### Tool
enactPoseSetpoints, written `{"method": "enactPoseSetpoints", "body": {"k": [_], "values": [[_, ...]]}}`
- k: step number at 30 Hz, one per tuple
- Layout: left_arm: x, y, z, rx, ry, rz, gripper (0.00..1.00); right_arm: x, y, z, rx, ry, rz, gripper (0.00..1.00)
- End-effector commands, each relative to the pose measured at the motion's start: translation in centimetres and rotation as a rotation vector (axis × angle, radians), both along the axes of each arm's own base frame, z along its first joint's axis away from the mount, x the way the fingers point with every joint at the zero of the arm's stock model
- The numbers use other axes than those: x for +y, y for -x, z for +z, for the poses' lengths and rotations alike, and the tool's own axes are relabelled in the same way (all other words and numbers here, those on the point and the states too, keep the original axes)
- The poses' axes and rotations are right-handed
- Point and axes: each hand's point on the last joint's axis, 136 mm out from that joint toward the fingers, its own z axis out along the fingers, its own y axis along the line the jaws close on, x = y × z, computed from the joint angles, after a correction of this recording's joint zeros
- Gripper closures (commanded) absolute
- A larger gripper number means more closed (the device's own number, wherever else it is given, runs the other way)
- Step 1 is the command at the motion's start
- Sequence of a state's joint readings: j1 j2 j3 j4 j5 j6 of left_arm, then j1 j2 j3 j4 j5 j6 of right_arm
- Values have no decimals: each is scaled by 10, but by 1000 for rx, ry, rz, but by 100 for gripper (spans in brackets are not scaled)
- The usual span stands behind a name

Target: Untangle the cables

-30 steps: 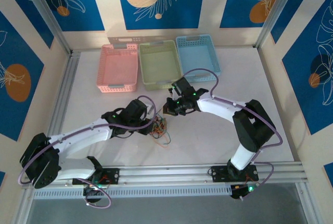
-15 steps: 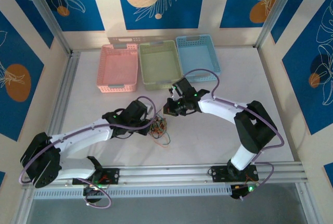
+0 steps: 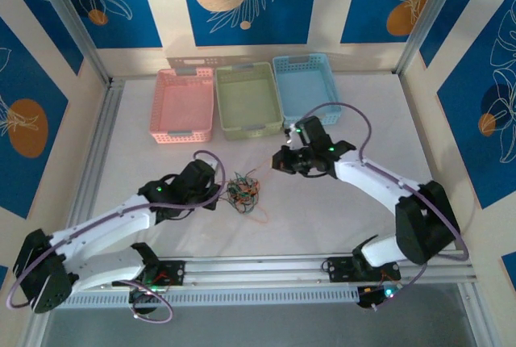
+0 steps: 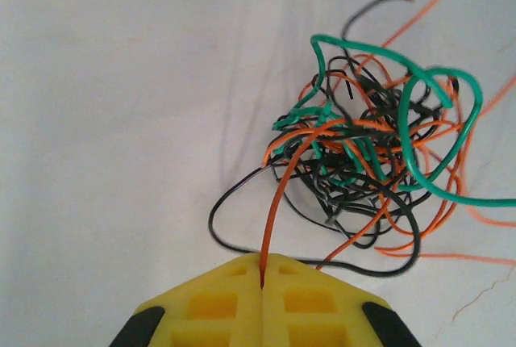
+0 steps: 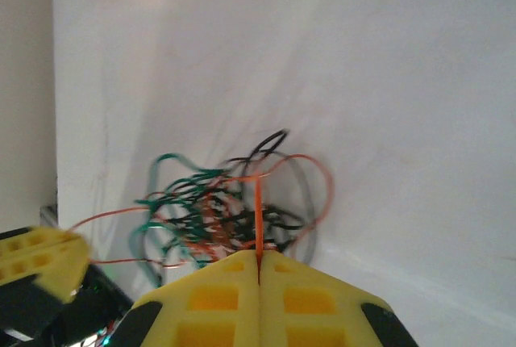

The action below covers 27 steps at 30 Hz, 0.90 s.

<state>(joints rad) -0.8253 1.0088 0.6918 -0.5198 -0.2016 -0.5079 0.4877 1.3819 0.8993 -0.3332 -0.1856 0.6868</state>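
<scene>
The cables (image 3: 243,192) are a loose clump of orange-red, green and black wires on the white table between the two arms. In the left wrist view the clump (image 4: 371,153) lies ahead and to the right. My left gripper (image 4: 263,270) is shut on one orange wire (image 4: 274,202) running out of it. In the right wrist view the clump (image 5: 218,210) is blurred, and my right gripper (image 5: 258,270) is shut on another orange strand (image 5: 258,210). From above, the left gripper (image 3: 218,194) sits left of the clump and the right gripper (image 3: 280,161) up and right of it.
Three baskets stand in a row at the back of the table: pink (image 3: 184,105), green (image 3: 247,99) and blue (image 3: 306,89). A metal rail (image 3: 266,266) runs along the near edge by the arm bases. The left gripper's yellow finger (image 5: 40,258) appears at the right wrist view's left edge.
The two grippers have drawn apart, the right one to the right and the left one back to the left. The clump has spread wider and looser between them.
</scene>
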Motion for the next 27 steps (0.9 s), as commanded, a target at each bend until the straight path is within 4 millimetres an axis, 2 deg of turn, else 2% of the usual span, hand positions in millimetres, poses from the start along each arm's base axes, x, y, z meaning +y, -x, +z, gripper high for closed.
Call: {"method": "enactPoseSetpoints", "body": {"k": [1,6,12,18,21,27], "values": [[25,3,15,-45,-27,79,100,-38,2,-3,13,4,-55,100],[47,7,42,-108,-24,139,100,-89,-4,-8,29,-4,-182,100],[68,11,67,-182,-5,190,100,-128,-7,-17,46,-3,-304,100],[75,13,78,-204,9,219,100,-163,-10,-21,45,46,-446,100],[84,15,97,-246,23,239,100,-175,-11,-24,52,50,-490,100],[101,19,138,-330,29,258,100,-183,-12,-34,73,80,-520,100]]}}
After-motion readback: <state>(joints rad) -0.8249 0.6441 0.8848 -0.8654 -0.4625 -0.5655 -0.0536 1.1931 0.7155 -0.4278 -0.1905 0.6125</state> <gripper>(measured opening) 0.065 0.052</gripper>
